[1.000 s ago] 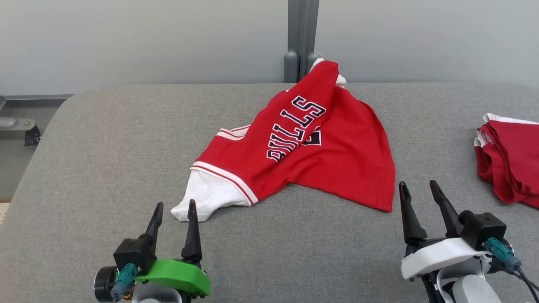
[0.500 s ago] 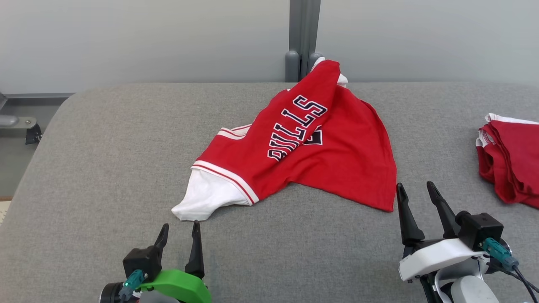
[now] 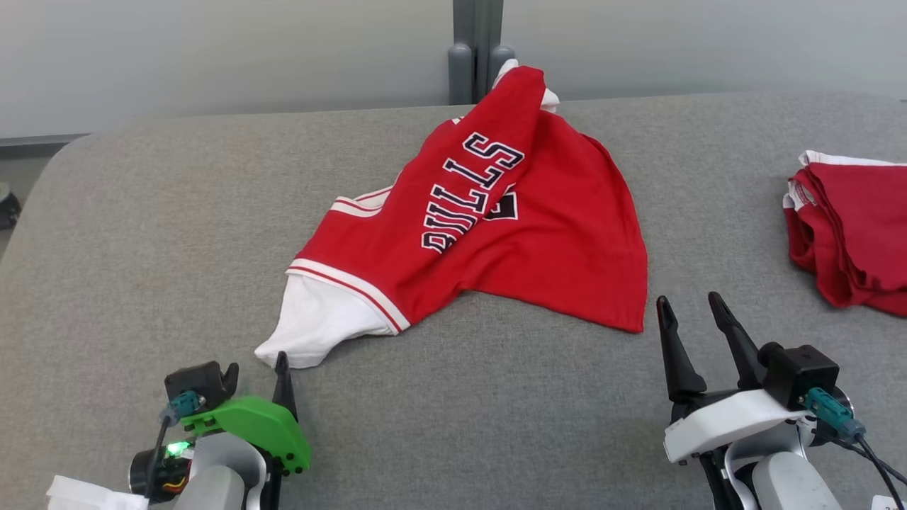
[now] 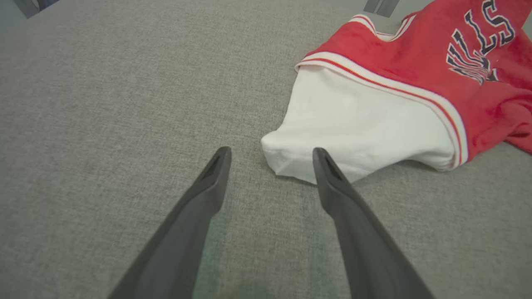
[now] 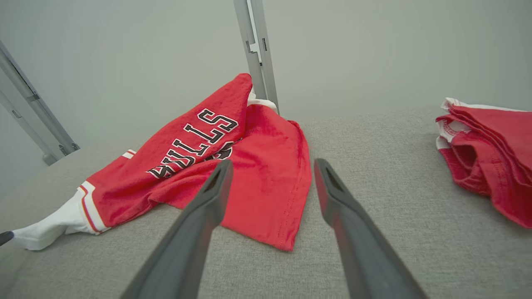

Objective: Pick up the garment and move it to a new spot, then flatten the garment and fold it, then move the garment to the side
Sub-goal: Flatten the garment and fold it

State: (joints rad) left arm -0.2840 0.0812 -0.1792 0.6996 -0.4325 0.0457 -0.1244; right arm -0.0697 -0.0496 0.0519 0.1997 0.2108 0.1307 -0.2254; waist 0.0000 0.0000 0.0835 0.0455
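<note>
The garment (image 3: 496, 234) is a red jersey with dark lettering and a white sleeve, lying crumpled in the middle of the grey padded table (image 3: 142, 234). My left gripper (image 3: 256, 365) is open at the sleeve's near tip. In the left wrist view the white sleeve (image 4: 365, 120) pokes its corner between the spread fingertips of that gripper (image 4: 271, 151). My right gripper (image 3: 689, 301) stands open just off the jersey's near right hem corner. From the right wrist, the red cloth (image 5: 133, 187) lies beyond that gripper (image 5: 273, 162), with the hem corner showing between its fingers.
A stack of folded red garments (image 3: 857, 234) lies at the table's right edge, also in the right wrist view (image 5: 490, 158). A grey post (image 3: 476, 42) rises behind the table against a pale wall. Bare grey surface stretches to the left and front.
The camera has shifted, so the whole scene sits further left and higher. My left gripper has drawn back and tipped lower by the sleeve tip. The jersey and right gripper lie as before.
</note>
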